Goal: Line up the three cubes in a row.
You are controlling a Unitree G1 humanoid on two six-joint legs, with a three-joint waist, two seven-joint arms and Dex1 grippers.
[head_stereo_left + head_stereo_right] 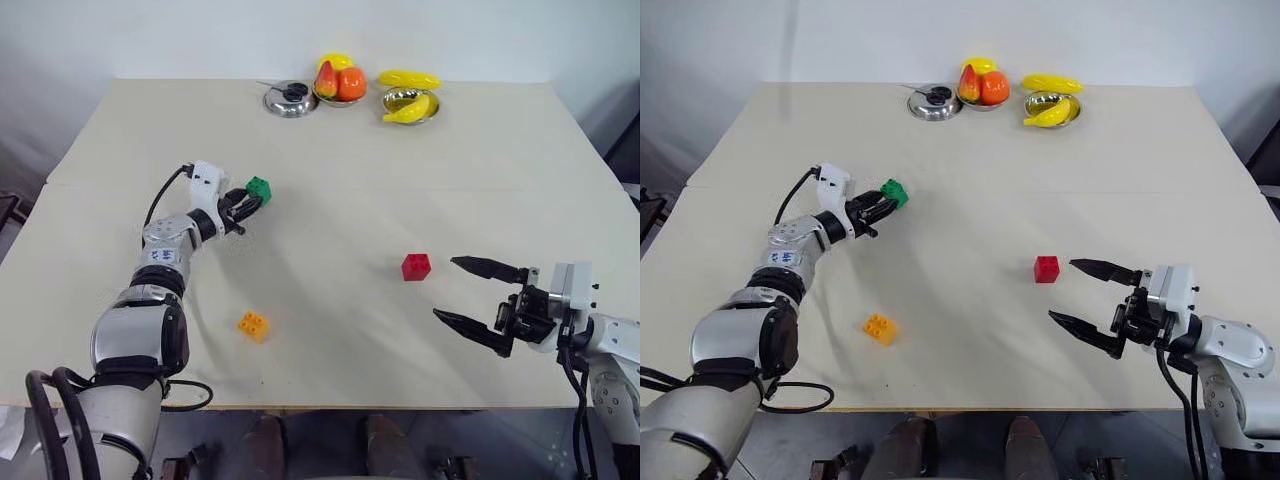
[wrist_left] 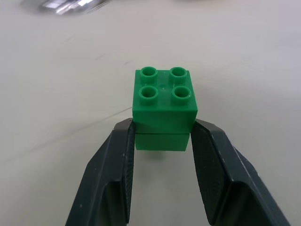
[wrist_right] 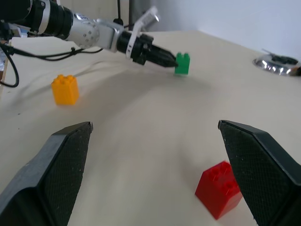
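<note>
Left gripper (image 1: 250, 205) clamped on the green cube (image 1: 260, 189) (studs up), above the table (image 1: 330, 150). Right gripper (image 1: 465, 291) spread wide, empty — just beside the red cube (image 1: 416, 266). Orange-yellow cube (image 1: 253, 325) near the front edge.

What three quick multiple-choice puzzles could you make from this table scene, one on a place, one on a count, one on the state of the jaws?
1. Which cube lies nearest the right gripper?
A green B red C orange-yellow

2. How many cubes are there?
A two B three C four

3. The left gripper is:
A wide open B shut on the green cube C shut on nothing

Answers:
1 B, the red cube sits just off its tips.
2 B, red, green cube and orange-yellow cube.
3 B, its jaws press both sides of the cube.
</note>
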